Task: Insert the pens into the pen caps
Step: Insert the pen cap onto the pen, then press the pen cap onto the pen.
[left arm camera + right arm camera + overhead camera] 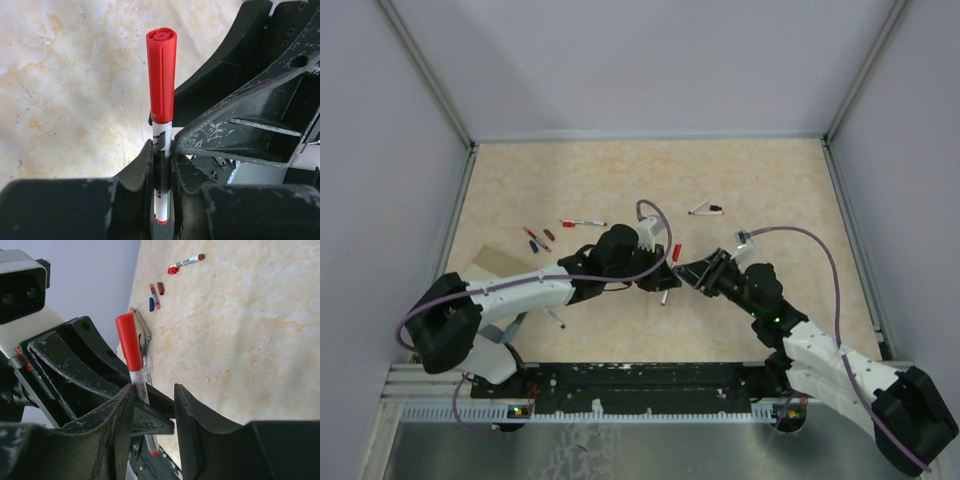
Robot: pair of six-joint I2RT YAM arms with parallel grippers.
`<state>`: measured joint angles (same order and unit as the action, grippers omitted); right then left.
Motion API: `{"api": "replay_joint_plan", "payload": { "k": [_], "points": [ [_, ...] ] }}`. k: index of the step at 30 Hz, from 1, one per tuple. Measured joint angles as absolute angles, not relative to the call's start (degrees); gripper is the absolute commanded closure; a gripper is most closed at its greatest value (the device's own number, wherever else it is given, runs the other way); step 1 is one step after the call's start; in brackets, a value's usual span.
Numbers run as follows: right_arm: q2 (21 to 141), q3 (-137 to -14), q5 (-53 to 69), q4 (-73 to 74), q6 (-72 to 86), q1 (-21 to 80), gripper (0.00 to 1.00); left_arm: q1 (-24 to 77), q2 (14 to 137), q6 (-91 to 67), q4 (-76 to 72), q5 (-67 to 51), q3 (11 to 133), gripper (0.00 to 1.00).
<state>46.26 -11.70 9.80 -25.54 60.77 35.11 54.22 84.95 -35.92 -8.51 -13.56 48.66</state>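
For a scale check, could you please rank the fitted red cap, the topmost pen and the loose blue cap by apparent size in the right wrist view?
1. fitted red cap, though nearness to the camera inflates it
2. topmost pen
3. loose blue cap

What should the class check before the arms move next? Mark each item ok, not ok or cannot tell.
1. Left gripper clamped on the held pen: ok.
2. Red cap sits on that pen's end: ok.
3. Cap pushed fully home: cannot tell.
4. Right gripper jaws open: ok.
5. Its fingers clear of the pen: cannot tell.
6. Every pen capped: not ok; a loose cap lies beside the far pen.
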Motion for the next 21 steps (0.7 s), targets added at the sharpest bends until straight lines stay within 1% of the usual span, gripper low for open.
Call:
{"api": "replay_joint_plan", "payload": {
  "k": [5, 11, 16, 21],
  "points": [
    [39.3, -13.3, 7.7, -16.0, 59.1, 35.1, 0.60, 54.2, 82.3, -34.5, -8.6, -13.0, 48.0, 1.00],
    [32.1, -19.9, 2.9, -3.7, 55.3, 35.1, 0.60, 54.1, 77.8, -31.6, -9.2, -14.0, 44.1, 1.00],
    [31.0, -25.4, 1.4, -0.5, 52.0, 35.1, 0.59, 54.1, 76.8, -28.9, -9.5, -17.9, 42.3, 1.00],
    [34.6, -28.7, 2.1, -0.3, 50.1, 35.1, 0.57, 54.1, 75.9, -28.2, -11.5, -21.8, 41.0, 1.00]
  ]
}}
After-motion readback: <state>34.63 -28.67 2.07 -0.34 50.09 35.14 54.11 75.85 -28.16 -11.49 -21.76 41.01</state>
